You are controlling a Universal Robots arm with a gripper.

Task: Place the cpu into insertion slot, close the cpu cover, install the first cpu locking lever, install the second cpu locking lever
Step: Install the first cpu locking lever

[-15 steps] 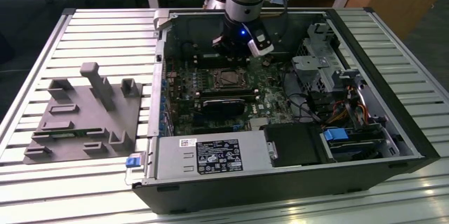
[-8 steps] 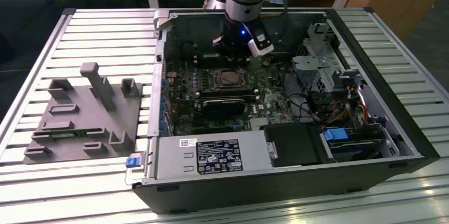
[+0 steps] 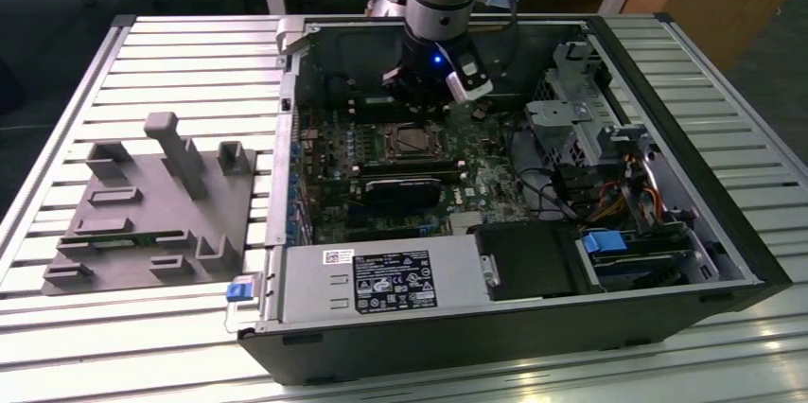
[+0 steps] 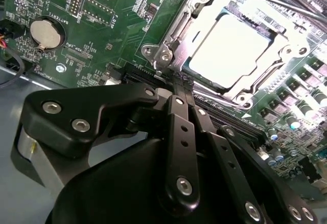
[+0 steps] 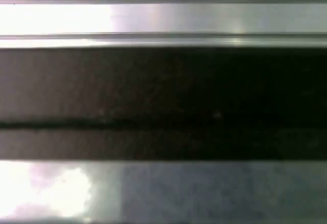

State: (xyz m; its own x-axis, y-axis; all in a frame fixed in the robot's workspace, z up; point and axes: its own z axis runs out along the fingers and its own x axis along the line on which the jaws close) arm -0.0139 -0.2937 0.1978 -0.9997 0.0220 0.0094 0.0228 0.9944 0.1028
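The cpu lies flat in the insertion slot on the green motherboard, its silvery top bright under the light. The cpu cover, a silvery frame, lies down around it. A thin metal lever rod runs along the socket's far side. My gripper hangs over the motherboard inside the open computer case, its black fingers drawn together, and their tips sit just at the socket's near corner. In the exterior view the gripper stands just behind the socket. Nothing sits between the tips.
The case lies open on a slatted metal table. A black module sits just in front of the socket, the power supply nearer still, and drive cages and cables to the exterior view's right. A grey fixture stands outside on its left.
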